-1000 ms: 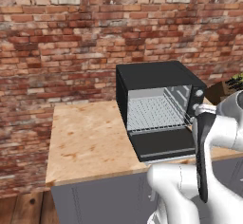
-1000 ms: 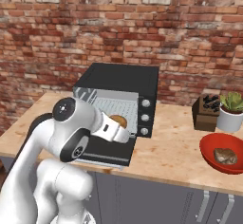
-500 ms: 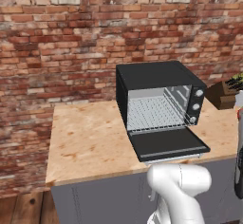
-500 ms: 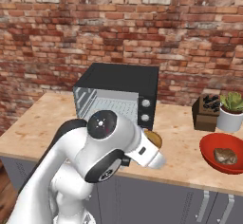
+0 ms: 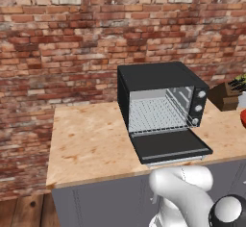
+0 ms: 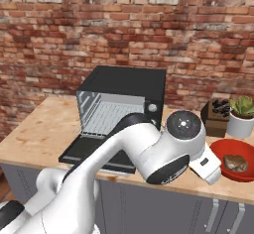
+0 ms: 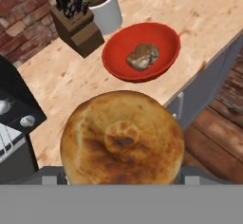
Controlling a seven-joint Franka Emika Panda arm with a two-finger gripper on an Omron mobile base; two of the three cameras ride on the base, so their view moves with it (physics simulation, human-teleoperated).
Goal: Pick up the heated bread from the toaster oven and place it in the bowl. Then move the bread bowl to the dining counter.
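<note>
At the far left of the counter (image 5: 86,144) there is bare wood. Next comes the oven (image 5: 161,103), black, with its door (image 5: 170,146) dropped flat toward the near edge and its rack (image 5: 153,113) bare. Right of it, against the brick wall, stand a knife block (image 6: 217,116) and a potted plant (image 6: 242,115). Nearer and further right sits the red bowl (image 6: 229,171), close to the counter's near edge, with a small dark brownish lump (image 6: 235,162) already lying in it.

The bread (image 7: 122,140) is out of the oven and carried in the gripper (image 7: 122,180). In the hand view it sits large and golden between the fingers, the jaws spread wide around it, and it hangs near the counter's front edge, with the bowl (image 7: 142,52) ahead, a short way off. In the right base view the hand is partly hidden behind the arm's big joint (image 6: 173,151), just left of the bowl.

What could go wrong, as I judge it:
- The bread is wide for the jaws, so the hold may be shallow; a quick swing could shake it loose onto the floor.
- Releasing early would drop it on the counter or over the edge.
- The lump takes up the bowl's middle, so the bread may land tilted on it and roll out.
- A low approach could knock the bowl's rim and push it off the near edge.
</note>
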